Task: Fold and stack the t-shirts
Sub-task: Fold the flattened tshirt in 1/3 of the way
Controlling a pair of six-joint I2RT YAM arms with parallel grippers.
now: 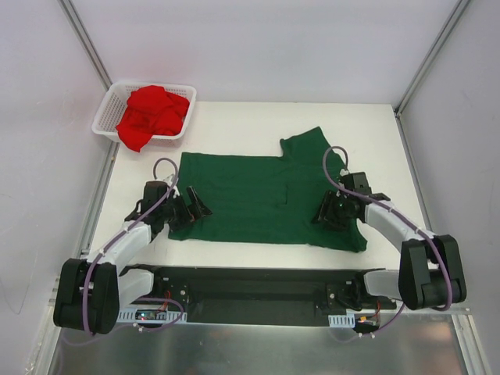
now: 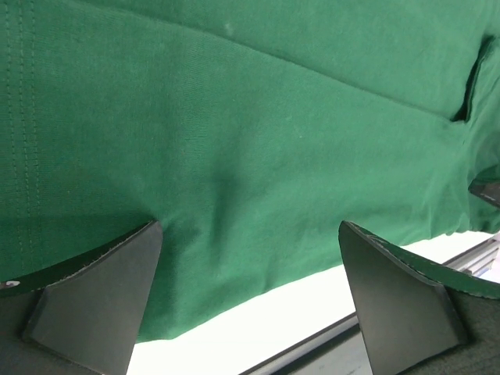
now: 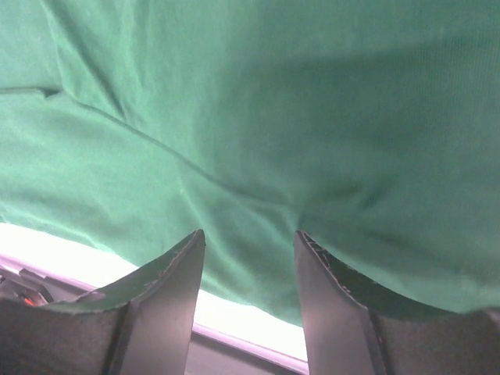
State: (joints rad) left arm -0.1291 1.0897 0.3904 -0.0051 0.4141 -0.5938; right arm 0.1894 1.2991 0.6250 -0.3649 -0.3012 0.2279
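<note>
**Top view.** On the white counter (image 1: 234, 125), spread flat at the centre: a dark green cloth short-sleeved t-shirt (image 1: 258, 199), with one sleeve poking out toward 1 o'clock. At 10 o'clock, by the far left corner: a white plastic mesh basket (image 1: 106, 117) holding a bright red cloth t-shirt (image 1: 152, 116), crumpled into a heap and spilling over the near rim. At 9 o'clock of the green shirt, over its left edge: the left gripper (image 1: 195, 205), low and spread. At 3 o'clock, over the shirt's right part: the right gripper (image 1: 330, 211), low on the cloth.

**Left wrist view.** Green cloth across nearly the whole picture, smooth with a few shallow creases. A strip of white counter at 5 o'clock. Black fingers (image 2: 101, 289) set wide apart, with only flat cloth below the gap. Touching the cloth or just above it: cannot tell.

**Right wrist view.** Green cloth again, with a long fold running from 9 o'clock toward the centre. A counter strip at 7 o'clock. Black fingers (image 3: 168, 297) partly spread with a clear gap, tips down near the shirt's edge and a small pucker by one tip. No cloth pinched in the gap.
</note>
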